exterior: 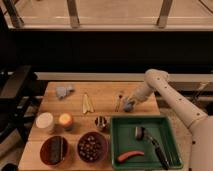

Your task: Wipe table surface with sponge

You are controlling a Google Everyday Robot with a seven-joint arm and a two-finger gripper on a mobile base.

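Fingers (131, 102) of gripper (129, 105) look clamped on sponge (128, 108), right of center, flat on table (106, 92), a dark utensil to its left imo.

Arm bent at elbow, reaching down-left; claw (129, 105) low, angled downward.

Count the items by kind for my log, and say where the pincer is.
Bowls: 2
Green tray: 1
Tray items: 2
Round containers: 3
Loose tabletop items: 3
Total: 11
Pincer: low over the table, behind the tray.
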